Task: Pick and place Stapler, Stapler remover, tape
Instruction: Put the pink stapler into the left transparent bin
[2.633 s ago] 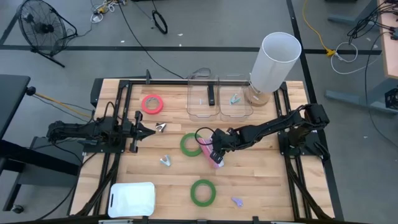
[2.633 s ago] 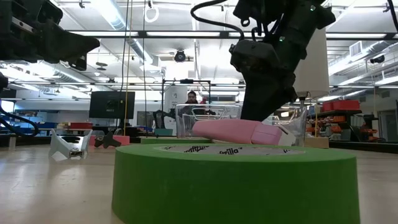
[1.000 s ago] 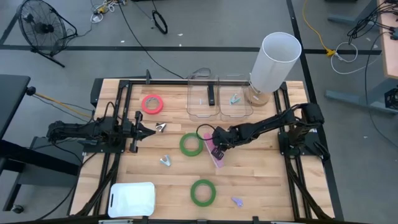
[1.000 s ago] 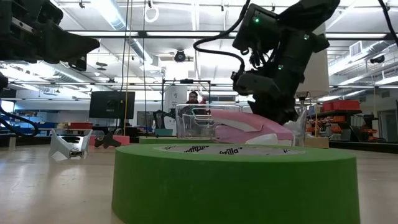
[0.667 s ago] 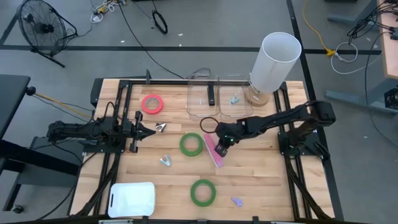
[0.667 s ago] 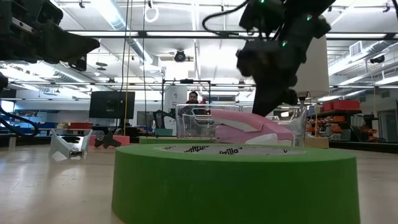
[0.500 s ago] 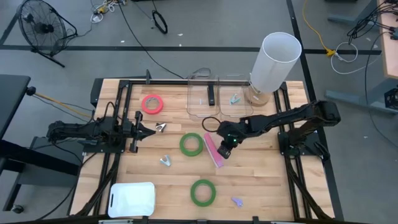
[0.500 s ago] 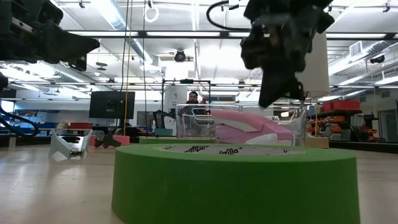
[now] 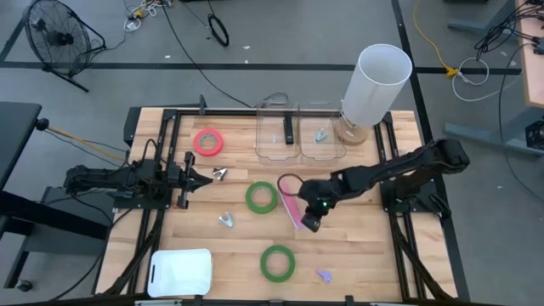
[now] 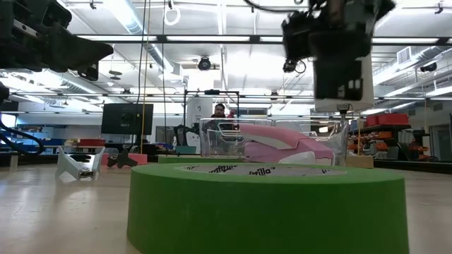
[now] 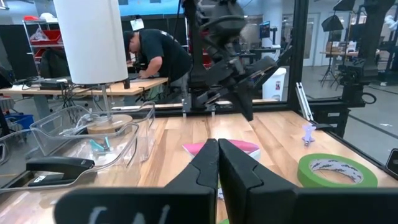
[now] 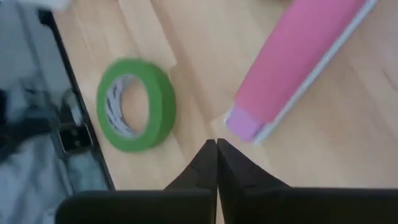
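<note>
The pink stapler (image 9: pixel 291 206) lies flat on the table at mid-table, also showing in the low view (image 10: pixel 279 144) and the right wrist view (image 12: pixel 292 68). My right gripper (image 9: pixel 309 224) hangs shut just past the stapler's near end, raised above the table (image 10: pixel 337 85) and touching nothing. One green tape roll (image 9: pixel 262 197) lies left of the stapler, another (image 9: pixel 277 263) nearer the front edge, and a pink-red roll (image 9: pixel 207 142) lies at the far left. Staple removers lie at left (image 9: pixel 220 174), centre-left (image 9: pixel 225 220) and near front (image 9: pixel 324 274). My left gripper (image 9: pixel 204 176) waits shut at the left.
Two clear bins (image 9: pixel 299 132) stand at the far edge, one holding a black stapler (image 9: pixel 288 127), the other a remover (image 9: pixel 320 134). A tall white cylinder (image 9: pixel 374 85) stands at the far right. A white flat item (image 9: pixel 180 272) lies at the near left corner. A person shows beyond the table (image 11: pixel 155 59).
My right gripper has left the stapler's far end, risen, and gone toward the table's near edge, turning as it went. The pink stapler has shifted and turned on the table.
</note>
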You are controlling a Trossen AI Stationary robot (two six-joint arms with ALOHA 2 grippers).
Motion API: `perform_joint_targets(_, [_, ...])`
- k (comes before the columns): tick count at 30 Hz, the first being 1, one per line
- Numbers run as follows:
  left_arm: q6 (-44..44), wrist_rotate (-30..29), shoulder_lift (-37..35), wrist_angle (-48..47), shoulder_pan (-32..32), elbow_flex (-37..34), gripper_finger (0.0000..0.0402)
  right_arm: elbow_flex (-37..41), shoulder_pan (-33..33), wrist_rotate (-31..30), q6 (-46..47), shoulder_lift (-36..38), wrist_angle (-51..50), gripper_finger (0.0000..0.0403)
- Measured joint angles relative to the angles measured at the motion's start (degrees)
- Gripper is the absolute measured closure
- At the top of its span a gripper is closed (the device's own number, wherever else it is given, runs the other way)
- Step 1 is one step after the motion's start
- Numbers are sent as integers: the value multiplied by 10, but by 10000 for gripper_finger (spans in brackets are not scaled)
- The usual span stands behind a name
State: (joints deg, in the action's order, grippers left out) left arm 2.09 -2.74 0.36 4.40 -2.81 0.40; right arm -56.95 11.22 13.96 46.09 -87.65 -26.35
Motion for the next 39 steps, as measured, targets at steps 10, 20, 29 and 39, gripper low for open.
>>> perform_joint_targets(10, [-4, 0, 0, 0, 0, 0, 385, -193, 71, -180, 6, -6, -235, 402])
perform_joint_targets(20, [-5, 0, 0, 0, 0, 0, 385, -335, 36, -168, -32, -130, -375, 403])
perform_joint_targets(29, [-5, 7, 0, 0, 0, 0, 385, -371, 15, -156, -134, -162, -344, 403])
perform_joint_targets(39, [-5, 11, 0, 0, 0, 0, 385, -371, -11, -101, -95, -167, -325, 377])
